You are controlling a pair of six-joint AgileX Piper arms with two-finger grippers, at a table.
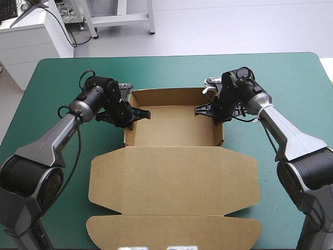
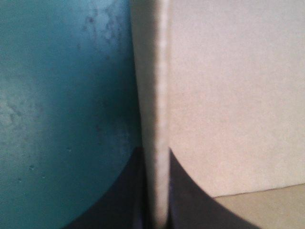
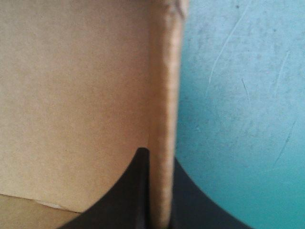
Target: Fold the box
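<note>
At the centre of the high view, the brown box [image 1: 174, 130] is sitting as an open tray, its lid [image 1: 174, 179] lying flat toward the lower edge. I am gripping both side walls. The left gripper [image 1: 137, 115] is pinching the left wall [image 2: 157, 95] and the right gripper [image 1: 207, 110] the right wall [image 3: 164, 95], black fingers all but shut on the board. As I am judging it, an uneven outward pull could crease a wall or untuck it, or drag the tray across the teal-green cover [image 1: 57, 94]. Bare cover is showing on every side, so space is not limiting me.
</note>
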